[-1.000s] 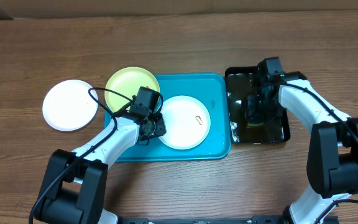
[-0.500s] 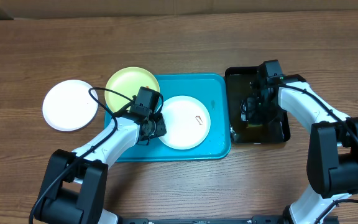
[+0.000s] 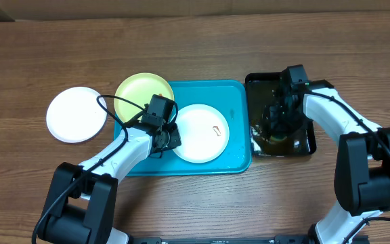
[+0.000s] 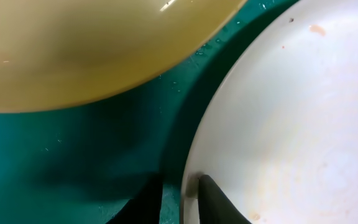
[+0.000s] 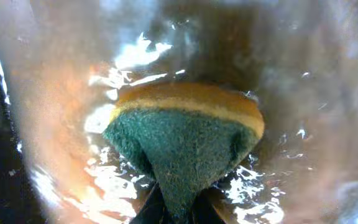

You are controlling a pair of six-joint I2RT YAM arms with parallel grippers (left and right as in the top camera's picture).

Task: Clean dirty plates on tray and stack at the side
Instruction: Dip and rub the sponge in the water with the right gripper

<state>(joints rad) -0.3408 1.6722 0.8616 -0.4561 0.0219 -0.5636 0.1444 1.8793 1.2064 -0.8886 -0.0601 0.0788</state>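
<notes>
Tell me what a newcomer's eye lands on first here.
The bright turquoise tray mid-table stands out, with a smeared white plate on it and a yellow-green plate overlapping its far left corner. To the right, the right claw pinches a wet green-and-yellow sponge in the black tray.

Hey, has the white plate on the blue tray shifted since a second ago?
No. The white plate sits in the same spot on the tray, equally far from its right rim.

Two plates on tray, third plate left, smaller tray right
</notes>
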